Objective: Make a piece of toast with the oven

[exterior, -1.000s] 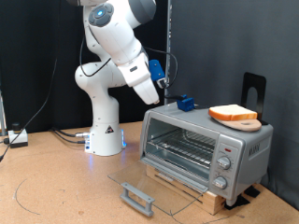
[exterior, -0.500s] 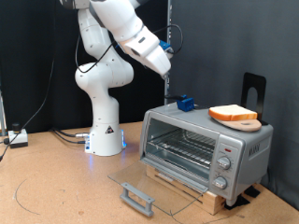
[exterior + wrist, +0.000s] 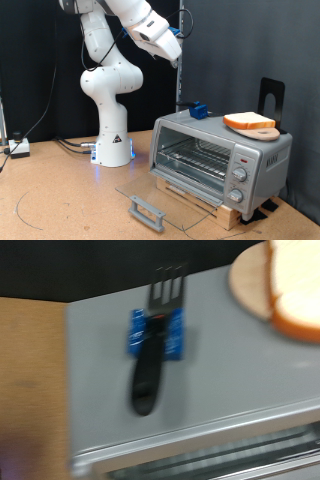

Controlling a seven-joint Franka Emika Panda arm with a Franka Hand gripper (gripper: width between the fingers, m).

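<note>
A white Franka arm holds its end effector (image 3: 176, 58) high near the exterior view's top, well above the oven (image 3: 220, 160) and off toward that view's left of it; whether its fingers are apart or together cannot be told, and nothing shows between them. The piece of toast (image 3: 250, 121) lies flat on a round wooden board (image 3: 262, 131) on the oven's roof, toward the exterior view's right end, well below and to the right of the end effector. Nearer the roof's left end sits a small blue holder (image 3: 199, 110), and the wrist view shows a black fork-like tool (image 3: 154, 350) lying across that holder (image 3: 156, 334) on the grey oven top (image 3: 240, 370), with the toast (image 3: 295, 290) and the board's edge (image 3: 245, 285) in one corner of the blurred frame. The oven's glass door (image 3: 165, 198) hangs fully open, lying flat over the tabletop (image 3: 60, 200), its handle (image 3: 147, 211) at the front, the wire rack (image 3: 195, 160) bare inside. The oven rests on a wooden slat base (image 3: 200, 198)
</note>
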